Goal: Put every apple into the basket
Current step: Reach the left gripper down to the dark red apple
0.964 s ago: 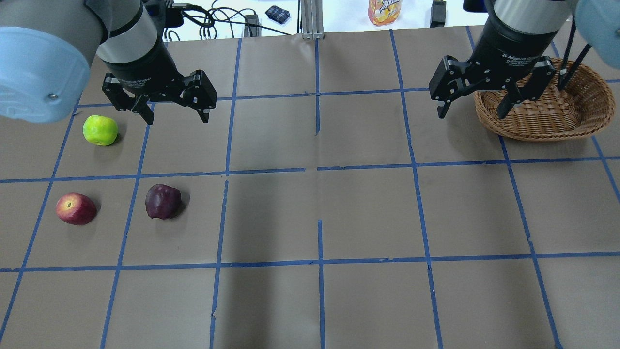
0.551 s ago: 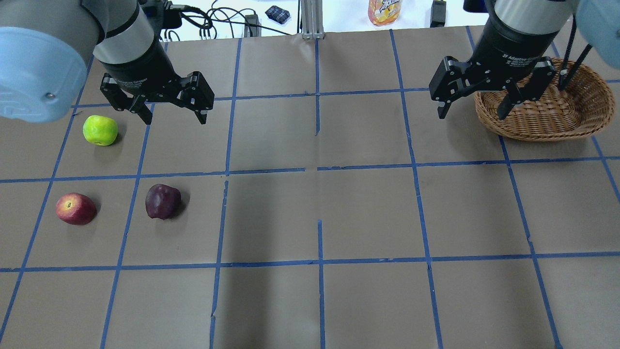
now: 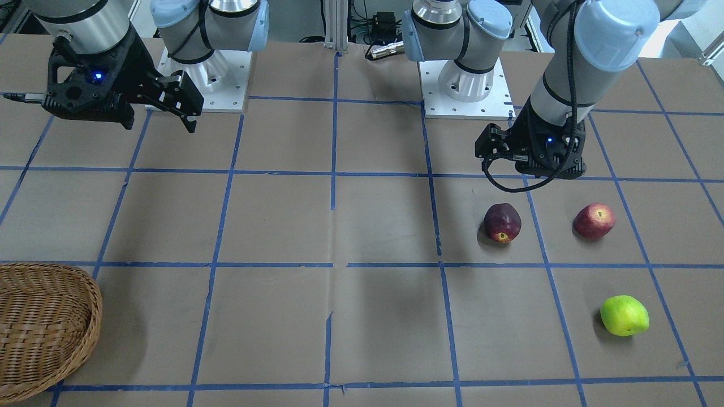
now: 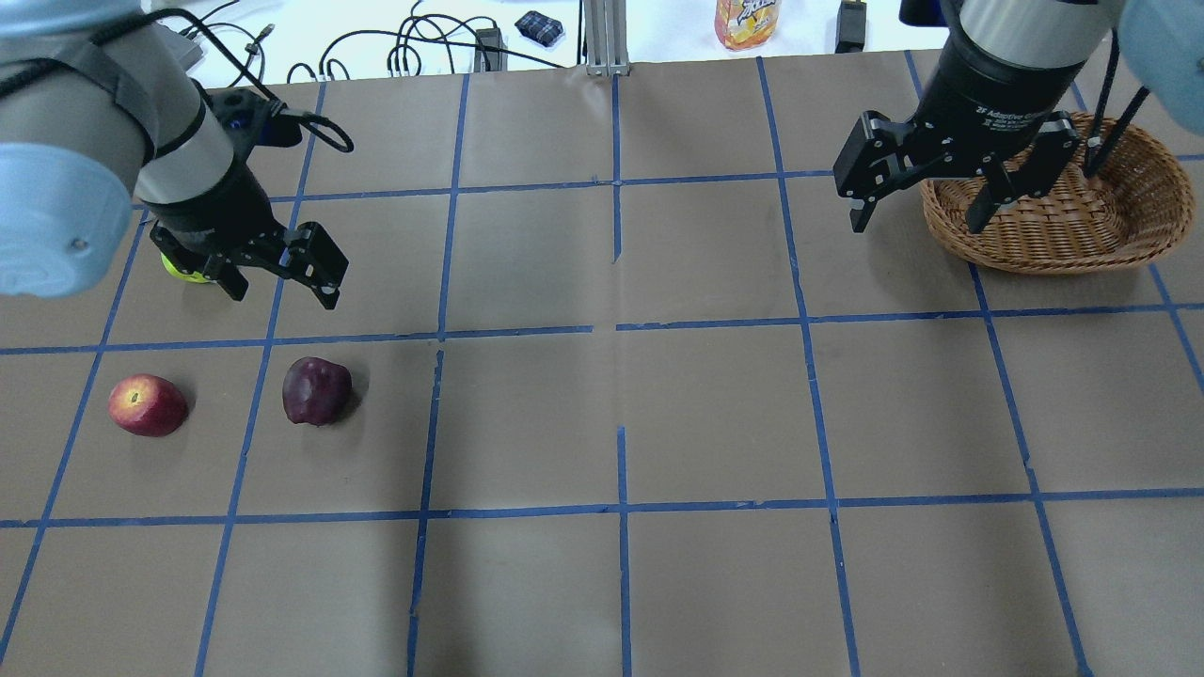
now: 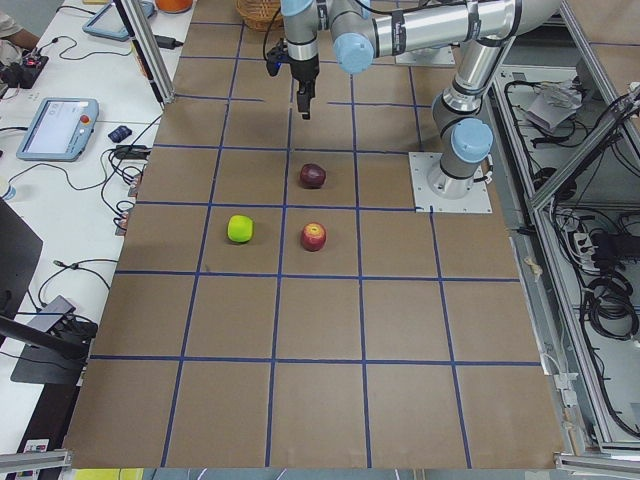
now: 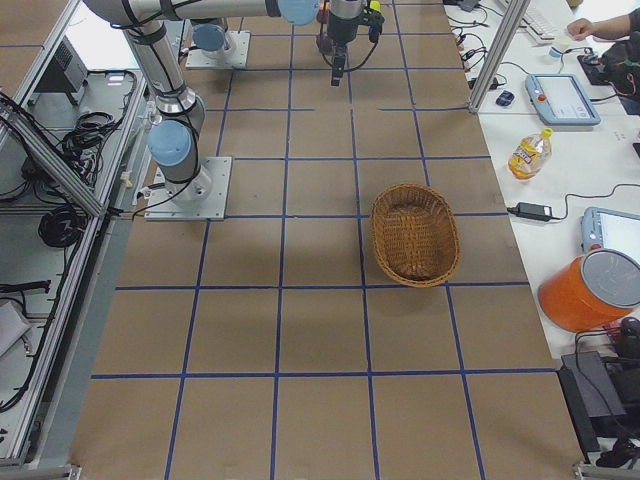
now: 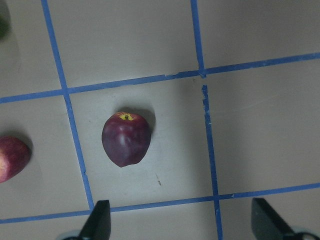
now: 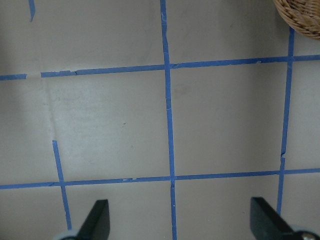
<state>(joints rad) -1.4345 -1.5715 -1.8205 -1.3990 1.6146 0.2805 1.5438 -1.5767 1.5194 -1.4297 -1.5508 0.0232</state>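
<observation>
The dark purple-red apple [image 4: 316,389] lies on the brown paper at the left, and the red apple [image 4: 146,404] lies to its left. The yellow-green apple [image 4: 174,267] is mostly hidden behind my left gripper [image 4: 282,293]; it shows whole in the front-facing view [image 3: 624,315]. The left gripper is open and empty, hovering just beyond the dark apple, which sits left of centre in the left wrist view [image 7: 126,139]. My right gripper [image 4: 915,224] is open and empty, next to the left rim of the wicker basket [image 4: 1063,226]. The basket holds no apple.
Blue tape lines grid the brown paper. Beyond the table's far edge lie cables and an orange juice bottle [image 4: 746,21]. In the exterior right view, tablets and an orange bucket [image 6: 590,290] stand on the side bench.
My left gripper has moved nearer and lower, from beside the green apple toward the dark apple, and now covers most of the green apple. The right gripper has stayed put.
</observation>
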